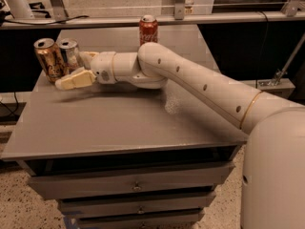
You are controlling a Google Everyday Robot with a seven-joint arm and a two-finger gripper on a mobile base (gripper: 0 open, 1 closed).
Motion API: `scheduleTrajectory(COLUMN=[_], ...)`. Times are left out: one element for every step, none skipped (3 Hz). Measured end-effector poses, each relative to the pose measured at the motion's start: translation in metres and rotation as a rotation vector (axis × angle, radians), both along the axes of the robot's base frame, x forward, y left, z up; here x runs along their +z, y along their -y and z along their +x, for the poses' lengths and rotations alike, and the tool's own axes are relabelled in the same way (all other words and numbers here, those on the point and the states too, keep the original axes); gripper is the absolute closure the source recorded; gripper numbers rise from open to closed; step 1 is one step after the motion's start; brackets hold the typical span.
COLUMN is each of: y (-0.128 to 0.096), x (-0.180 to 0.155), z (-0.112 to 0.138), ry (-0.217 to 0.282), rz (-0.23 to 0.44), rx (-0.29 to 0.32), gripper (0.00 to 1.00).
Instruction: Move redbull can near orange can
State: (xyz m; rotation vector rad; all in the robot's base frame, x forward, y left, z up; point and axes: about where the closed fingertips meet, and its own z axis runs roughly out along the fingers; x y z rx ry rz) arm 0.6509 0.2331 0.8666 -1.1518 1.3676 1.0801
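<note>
Beside upright redbull can (69, 51): fingers (75, 79).

The gripper (72, 73), just right of the orange can (49, 60), hides the base of the redbull can (69, 50); whether it touches that can is unclear. Far right of the orange can, the robot's body (274, 175) is cut off by the frame.

I have only one view. It looks from high up, close to the robot's white body (276, 175), down and forward over the grey surface (95, 123), from quite near. The arm (200, 82) enters from the lower right, and the end effector (72, 70) is at the far left part of the surface.
</note>
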Motion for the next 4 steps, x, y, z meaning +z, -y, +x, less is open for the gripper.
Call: scheduleTrajectory(y=[0.008,0.04,0.094,0.161], x=[0.001,0.009,0.021,0.034], z=[-0.001,-0.002,-0.012,-0.028], ry=[-0.002,0.012,0.036,0.064], rz=[-0.001,-0.007,0.01,0.029], rx=[-0.011,-0.063,-0.15,-0.243], gripper=[0.0,0.0,0.0,0.0])
